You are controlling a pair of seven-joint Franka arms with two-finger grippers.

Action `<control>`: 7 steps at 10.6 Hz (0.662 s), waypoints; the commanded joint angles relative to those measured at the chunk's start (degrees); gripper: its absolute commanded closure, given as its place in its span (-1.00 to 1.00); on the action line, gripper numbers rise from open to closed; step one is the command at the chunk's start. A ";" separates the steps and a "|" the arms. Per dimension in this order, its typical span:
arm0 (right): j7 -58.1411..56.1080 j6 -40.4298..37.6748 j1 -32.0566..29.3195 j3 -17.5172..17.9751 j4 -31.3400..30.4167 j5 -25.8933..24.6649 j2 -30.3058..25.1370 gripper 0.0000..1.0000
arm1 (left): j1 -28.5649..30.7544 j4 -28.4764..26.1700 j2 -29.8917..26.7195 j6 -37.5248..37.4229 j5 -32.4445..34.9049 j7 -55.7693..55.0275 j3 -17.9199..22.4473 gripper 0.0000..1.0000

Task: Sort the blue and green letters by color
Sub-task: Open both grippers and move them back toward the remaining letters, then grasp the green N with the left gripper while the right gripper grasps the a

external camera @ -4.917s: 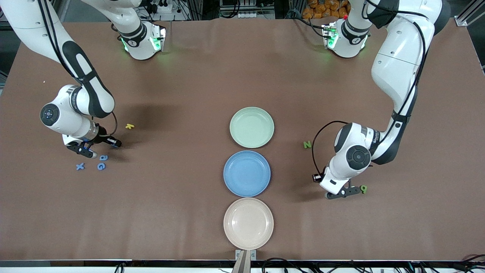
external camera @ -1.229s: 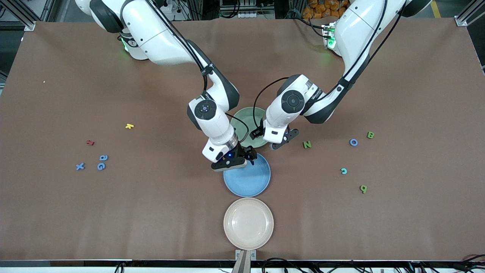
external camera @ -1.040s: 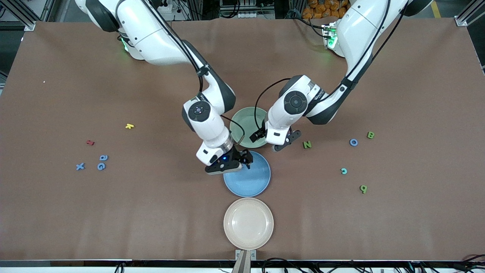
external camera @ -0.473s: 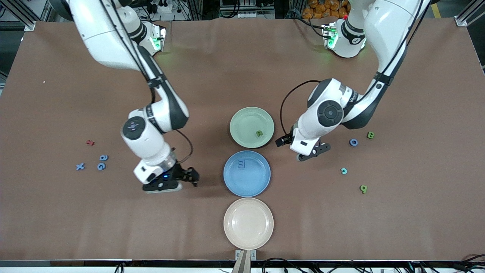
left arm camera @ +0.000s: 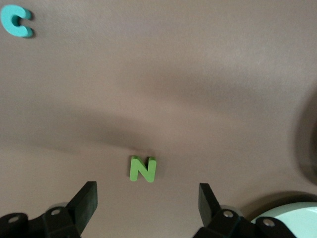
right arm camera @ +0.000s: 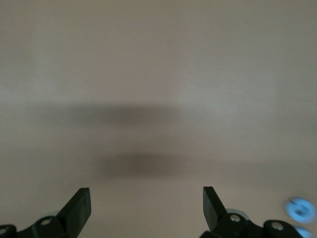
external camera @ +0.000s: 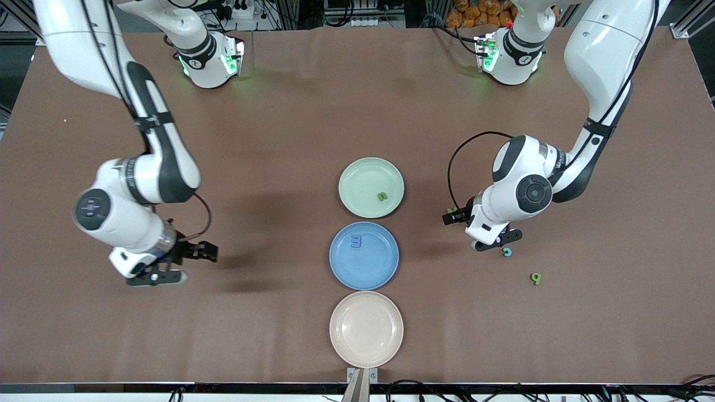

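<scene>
The green N lay between the left gripper's spread fingers; the right gripper hovered open over bare table.

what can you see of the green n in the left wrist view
The green n is a small chunky block letter, matte and foam-like, bright green on top with thick darker sides. It lies flat on the brown table cover, casting a small shadow. It sits under the left pincer, roughly midway between the two open black fingers, and nothing touches it. A teal c lies well apart from it.
</scene>
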 commanded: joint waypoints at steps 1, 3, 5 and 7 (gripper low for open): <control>-6.46 -0.89 -5.91 0.31 -9.94 -1.18 -7.41 -1.00 | -0.69 -0.31 0.84 0.00 0.96 -0.04 -0.36 -0.72; -8.50 -0.19 -9.00 0.22 -13.29 -3.55 -8.74 -1.00 | -0.61 -0.40 2.07 0.00 0.96 -0.12 -0.36 -0.69; -9.20 4.79 -11.54 0.31 -17.67 -4.96 -9.45 -1.00 | -0.43 -0.31 3.04 0.09 0.96 -0.21 -0.27 -0.62; -14.63 10.60 -15.41 0.31 -20.93 -5.05 -8.57 -1.00 | -0.60 -0.40 3.57 0.18 1.40 -0.13 -0.18 -0.57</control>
